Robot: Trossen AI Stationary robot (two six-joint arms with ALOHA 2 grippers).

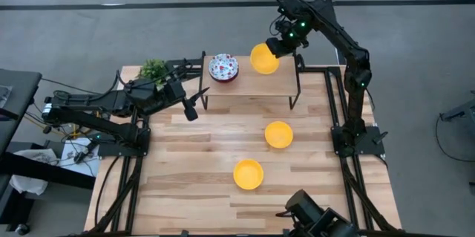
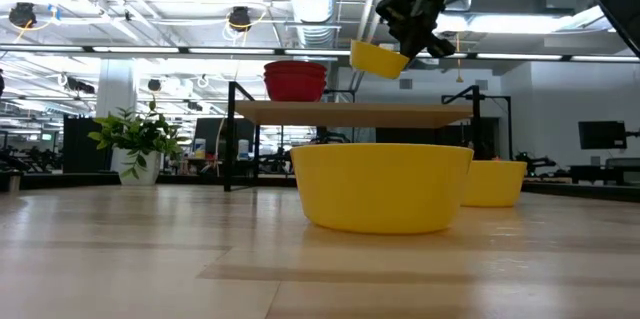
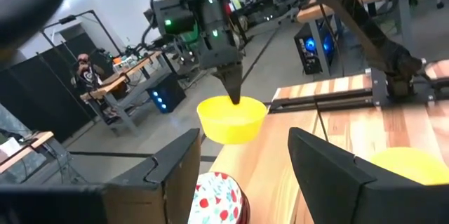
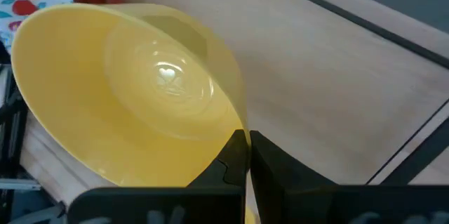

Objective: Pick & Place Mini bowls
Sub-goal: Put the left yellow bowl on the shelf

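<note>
Nearest the low camera sits one yellow bowl [image 2: 380,187] on the tabletop [image 1: 200,170], a second [image 1: 278,134] behind it, both well below and apart from my right jaws [image 1: 273,47]. Those are clenched on the rim of a third yellow bowl [image 1: 263,58], hanging tilted above the shelf [image 1: 260,83]. Beside it rests the floral bowl stack [image 1: 223,67]. By my reckoning, two yellow remain. The high and left wrist views show my left jaws [image 1: 191,108] released, empty, waiting nearby.
</note>
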